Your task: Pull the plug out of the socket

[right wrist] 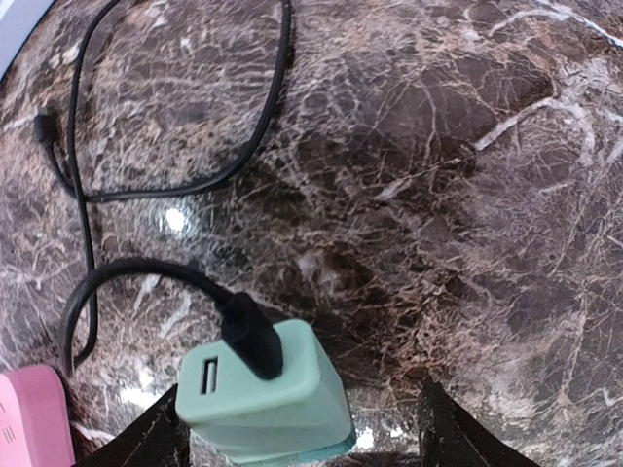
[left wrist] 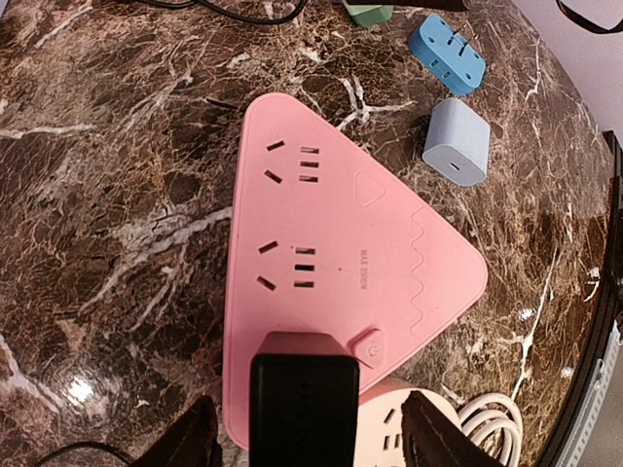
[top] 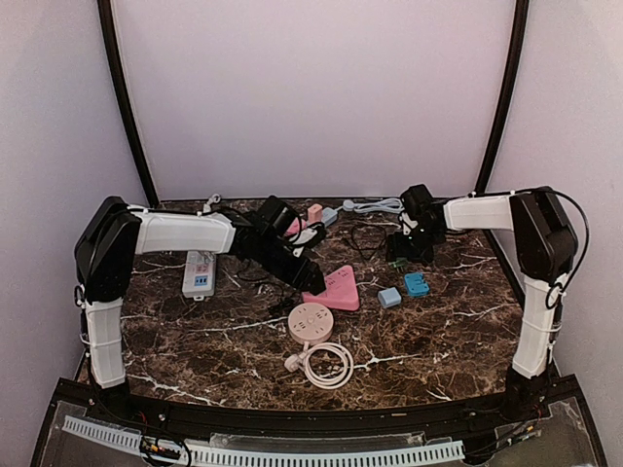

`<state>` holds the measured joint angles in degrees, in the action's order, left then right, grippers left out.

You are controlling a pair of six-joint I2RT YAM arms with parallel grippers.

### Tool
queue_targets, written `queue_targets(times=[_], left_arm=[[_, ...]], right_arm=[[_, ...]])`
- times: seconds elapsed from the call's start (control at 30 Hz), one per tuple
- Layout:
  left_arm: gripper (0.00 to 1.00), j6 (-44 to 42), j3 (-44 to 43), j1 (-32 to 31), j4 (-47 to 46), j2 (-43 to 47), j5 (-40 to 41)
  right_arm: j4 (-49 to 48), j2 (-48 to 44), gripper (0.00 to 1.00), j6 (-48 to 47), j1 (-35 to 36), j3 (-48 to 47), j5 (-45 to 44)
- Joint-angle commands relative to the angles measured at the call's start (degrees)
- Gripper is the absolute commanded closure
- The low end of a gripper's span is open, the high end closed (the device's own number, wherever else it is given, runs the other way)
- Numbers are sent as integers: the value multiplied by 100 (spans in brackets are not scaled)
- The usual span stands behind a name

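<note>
The pink triangular socket (left wrist: 360,253) lies flat on the marble table (left wrist: 117,214). A black plug (left wrist: 304,409) stands in its near corner, beside the power button. My left gripper (left wrist: 307,443) is open and straddles the plug, with a gap on each side. In the top view the left gripper (top: 307,277) sits over the socket's (top: 336,289) left end. My right gripper (right wrist: 302,438) is open near the table. A mint-green charger (right wrist: 268,399) with a black cable (right wrist: 243,336) lies between its fingers, close to the left one.
A blue adapter (left wrist: 446,53) and a grey-blue cube (left wrist: 457,141) lie to the right of the socket. A round pink power strip (top: 311,321) with a coiled white cord (top: 326,365) lies in front of it. A white power strip (top: 199,272) sits at the left. Loose black cable (right wrist: 195,185) curls by the charger.
</note>
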<state>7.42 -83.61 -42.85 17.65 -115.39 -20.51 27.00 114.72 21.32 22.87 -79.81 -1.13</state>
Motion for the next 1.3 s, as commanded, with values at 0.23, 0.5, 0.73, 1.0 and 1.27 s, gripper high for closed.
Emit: queue_targets(times=[0.23,0.5,0.73,1.0,1.27], left_arm=[[38,-321,-479,90,284,108,-173],[48,-535,-854,116,752,-158,-106],[55,-704,-1131,110,1270,-366,-174],[60,-707,-1314,116,1476,-514,-292],[81,-645,-1363,56,1472,-545,-248]], right_arm=[[-363,-1258,13,215,169,796,524],[-569,-1691,20,371,615,1034,1054],[-1070,-1631,43,802,1071,1111,1941],[-1754,-1121,74,1469,1435,1056,2526],[-2087,-527,97,1958,1587,906,2686]])
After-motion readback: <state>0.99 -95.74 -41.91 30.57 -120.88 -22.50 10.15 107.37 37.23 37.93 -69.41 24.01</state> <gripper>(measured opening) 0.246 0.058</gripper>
